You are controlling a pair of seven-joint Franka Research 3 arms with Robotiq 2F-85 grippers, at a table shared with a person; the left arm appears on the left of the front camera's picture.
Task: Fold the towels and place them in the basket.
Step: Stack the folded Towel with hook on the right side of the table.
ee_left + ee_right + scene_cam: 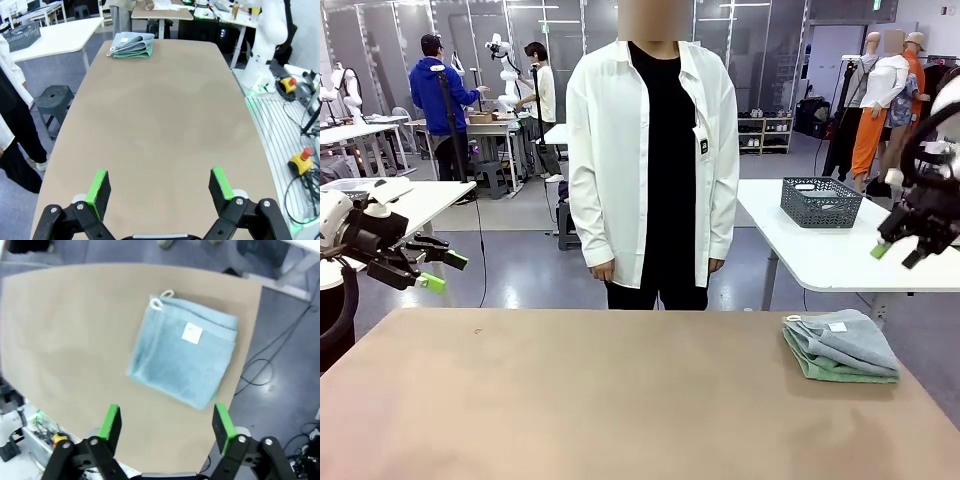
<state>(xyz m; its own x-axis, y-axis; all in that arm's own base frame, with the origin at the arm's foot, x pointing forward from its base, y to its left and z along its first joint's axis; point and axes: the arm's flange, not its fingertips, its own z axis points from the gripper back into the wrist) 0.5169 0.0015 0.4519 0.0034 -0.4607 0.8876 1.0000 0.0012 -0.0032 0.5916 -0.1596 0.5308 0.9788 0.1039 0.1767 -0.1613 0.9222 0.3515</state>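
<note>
— Front view first: where were the towels?
— Folded and stacked near the right edge of the brown table (570,400), the pale blue-grey towel (845,340) lying on top of the mint green towel (820,368), a white label and a small loop showing on the upper one.
— And the basket?
— The dark grey mesh basket (821,201) sat well apart from them, on a white table (820,255) farther back on the right.
— The pincers?
— The left gripper (443,271) hung off the table's left side, jaws spread wide and empty. The right gripper (167,422) hovered above the stack, jaws parted with nothing between them.
— The person?
— A person in a white coat (655,160) stood at the far side, arms down.
</note>
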